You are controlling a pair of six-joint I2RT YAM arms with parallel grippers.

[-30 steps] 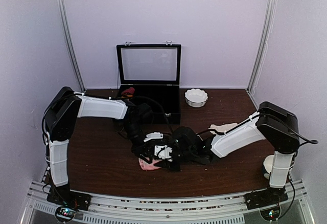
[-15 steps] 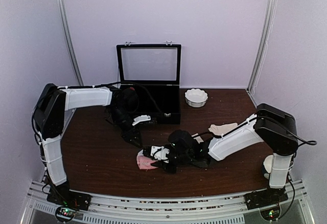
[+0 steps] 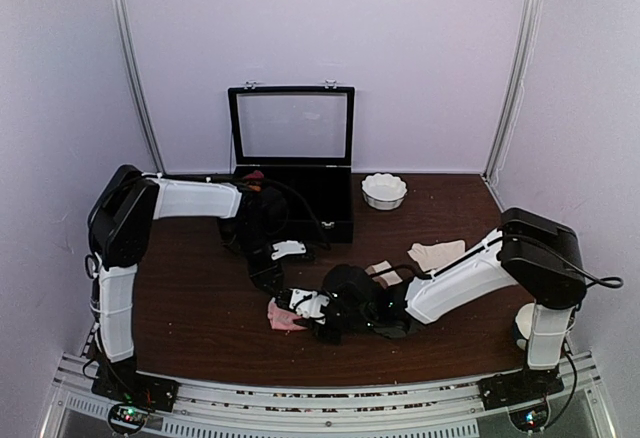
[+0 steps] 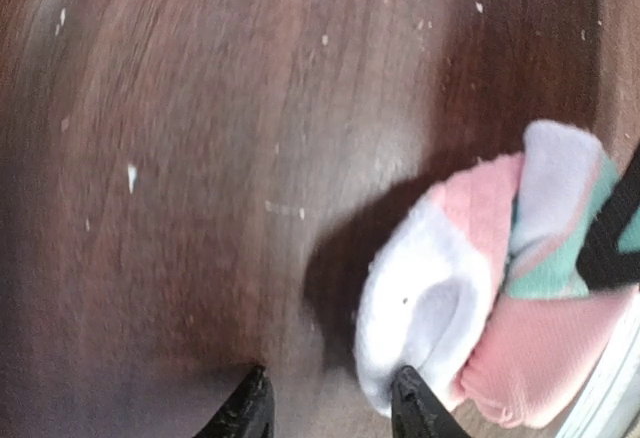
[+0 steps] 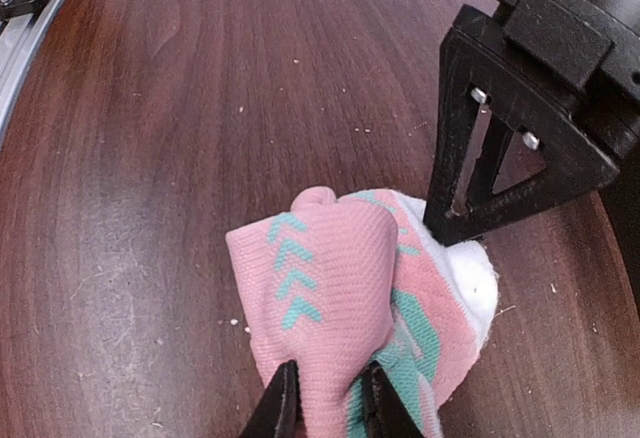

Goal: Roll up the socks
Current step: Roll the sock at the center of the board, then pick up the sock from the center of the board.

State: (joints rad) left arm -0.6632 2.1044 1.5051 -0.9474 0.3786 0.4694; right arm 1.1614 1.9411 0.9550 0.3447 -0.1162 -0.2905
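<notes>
Brown table (image 3: 190,308): right gripper (image 5: 325,400) pinches the pink sock (image 5: 320,278); left gripper (image 4: 330,408) sits open, empty, beside its white end

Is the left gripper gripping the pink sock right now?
No, the left gripper is open with bare table between its fingers, one tip just at the white edge of the pink sock.

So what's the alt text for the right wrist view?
A bunched pink sock with mint chevrons and a white patch lies on a dark wooden table, pinched by the right gripper. The left gripper stands at its white end.
</notes>
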